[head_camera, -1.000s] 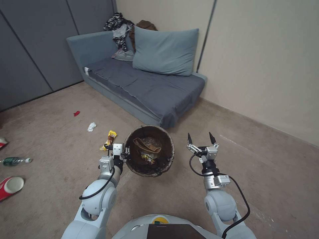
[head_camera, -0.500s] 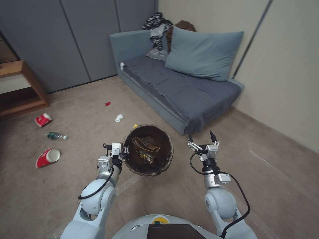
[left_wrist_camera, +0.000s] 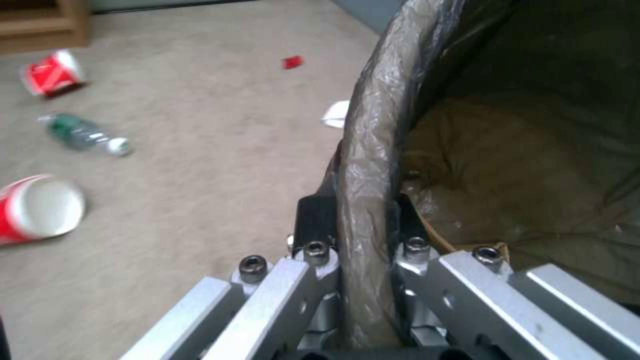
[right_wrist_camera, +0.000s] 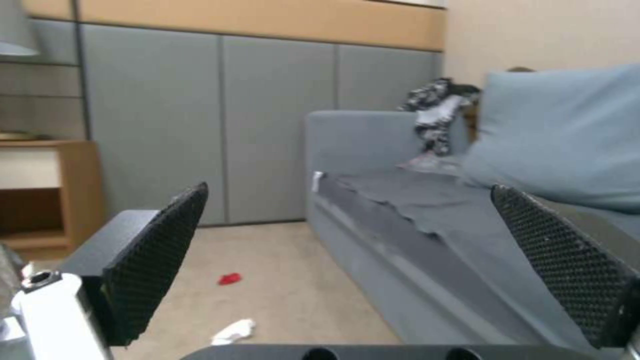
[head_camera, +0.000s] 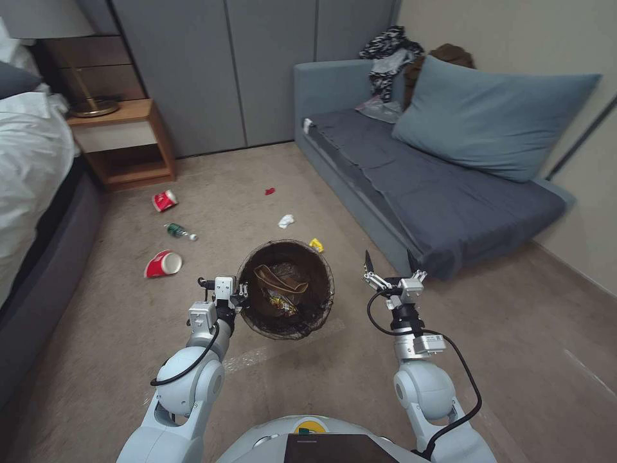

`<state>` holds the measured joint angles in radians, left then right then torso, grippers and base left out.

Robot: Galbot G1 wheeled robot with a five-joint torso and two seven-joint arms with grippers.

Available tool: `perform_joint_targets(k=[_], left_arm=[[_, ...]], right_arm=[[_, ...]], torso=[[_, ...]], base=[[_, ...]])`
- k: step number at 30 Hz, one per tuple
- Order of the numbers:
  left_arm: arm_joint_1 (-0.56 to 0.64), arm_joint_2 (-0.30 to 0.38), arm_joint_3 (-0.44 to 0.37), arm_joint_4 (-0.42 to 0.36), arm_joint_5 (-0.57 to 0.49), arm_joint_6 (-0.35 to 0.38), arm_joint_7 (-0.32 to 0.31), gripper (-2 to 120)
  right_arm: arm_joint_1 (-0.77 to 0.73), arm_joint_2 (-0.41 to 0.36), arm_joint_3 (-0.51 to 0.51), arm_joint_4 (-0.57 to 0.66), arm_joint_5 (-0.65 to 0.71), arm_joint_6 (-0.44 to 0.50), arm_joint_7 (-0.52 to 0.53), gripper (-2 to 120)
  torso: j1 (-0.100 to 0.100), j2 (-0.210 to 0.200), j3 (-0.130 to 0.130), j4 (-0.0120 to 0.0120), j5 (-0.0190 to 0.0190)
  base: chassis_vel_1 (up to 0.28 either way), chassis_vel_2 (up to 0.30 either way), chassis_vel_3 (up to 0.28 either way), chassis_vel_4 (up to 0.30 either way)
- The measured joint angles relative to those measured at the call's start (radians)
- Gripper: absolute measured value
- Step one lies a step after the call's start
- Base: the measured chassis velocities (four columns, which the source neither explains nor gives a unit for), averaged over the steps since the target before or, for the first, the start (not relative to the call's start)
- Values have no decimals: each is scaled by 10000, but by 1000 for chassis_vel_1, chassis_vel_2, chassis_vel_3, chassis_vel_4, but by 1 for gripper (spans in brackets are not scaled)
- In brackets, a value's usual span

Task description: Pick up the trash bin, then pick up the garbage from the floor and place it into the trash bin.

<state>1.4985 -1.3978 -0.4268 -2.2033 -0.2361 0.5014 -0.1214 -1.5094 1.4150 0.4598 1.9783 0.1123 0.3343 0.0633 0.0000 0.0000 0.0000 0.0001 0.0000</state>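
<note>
Bedroom carpet floor (head_camera: 116, 334), sofa far right: left hand (head_camera: 239, 297) clamps the bag-lined rim of the trash bin (head_camera: 286, 289), held aloft centre; right hand (head_camera: 389, 263) wide, empty; collecting under way, so next likely needs reaching the yellow wrapper (head_camera: 316, 245) beyond the bin.

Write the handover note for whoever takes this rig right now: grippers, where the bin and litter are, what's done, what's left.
Left gripper: shut on the trash bin at its rim, bin held off the floor.
Right gripper: open, empty, beside the bin.
Done: bin picked up; brown paper bag and wrappers inside.
Left on the floor: two red cups, bottle, white tissue, yellow wrapper, red scrap.
</note>
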Motion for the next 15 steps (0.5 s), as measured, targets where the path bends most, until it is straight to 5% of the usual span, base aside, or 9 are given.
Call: perform_joint_targets(k=[15], left_arm=[[-3,2,-73,44,-9,-40,-15,3]], right_arm=[[198,54,0,-217,-360,274,93,100]], torso=[[0,0,0,0,0]], base=[[126,129,126,123]])
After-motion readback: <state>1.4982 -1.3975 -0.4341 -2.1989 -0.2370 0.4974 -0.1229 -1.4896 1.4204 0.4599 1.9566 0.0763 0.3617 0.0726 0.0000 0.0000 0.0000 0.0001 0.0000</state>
